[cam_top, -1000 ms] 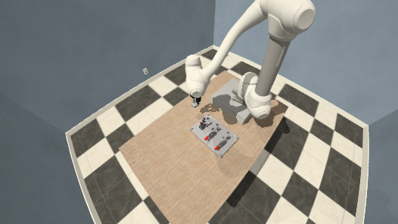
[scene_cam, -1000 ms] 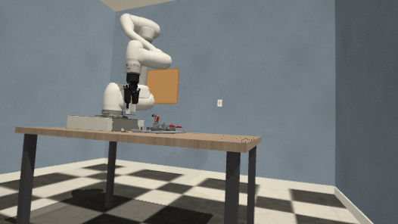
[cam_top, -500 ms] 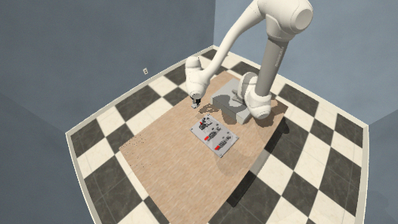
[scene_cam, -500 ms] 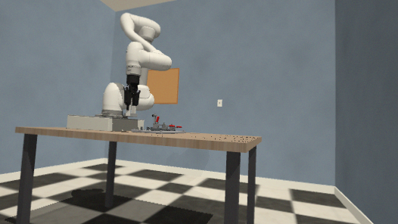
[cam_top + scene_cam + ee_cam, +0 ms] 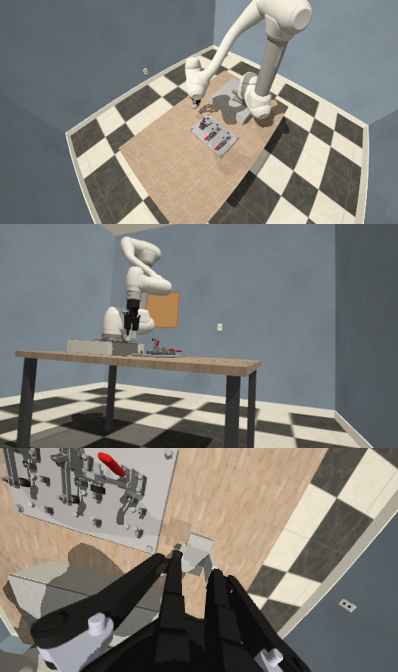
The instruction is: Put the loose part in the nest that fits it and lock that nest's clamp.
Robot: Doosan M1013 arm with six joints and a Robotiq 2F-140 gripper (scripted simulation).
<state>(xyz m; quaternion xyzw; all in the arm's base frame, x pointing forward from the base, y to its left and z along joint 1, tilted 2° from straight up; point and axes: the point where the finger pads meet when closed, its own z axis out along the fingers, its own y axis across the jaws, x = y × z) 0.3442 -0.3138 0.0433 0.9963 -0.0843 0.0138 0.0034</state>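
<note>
My gripper (image 5: 195, 553) (image 5: 194, 105) (image 5: 132, 328) is shut on the loose part (image 5: 196, 557), a small light grey block. It holds the part well above the wooden table (image 5: 170, 166), off the far corner of the fixture plate (image 5: 231, 139) (image 5: 150, 508) (image 5: 159, 355). The grey plate carries three nests with clamps. In the top view, two red handles (image 5: 207, 138) (image 5: 217, 147) lie low on the near side. In the wrist view one red handle (image 5: 112, 464) shows at the top. In the exterior view one handle (image 5: 157, 343) stands up.
The arm's grey base block (image 5: 231, 104) (image 5: 102, 346) sits on the table behind the plate. The table edge and checkered floor (image 5: 320, 548) lie close beside the gripper.
</note>
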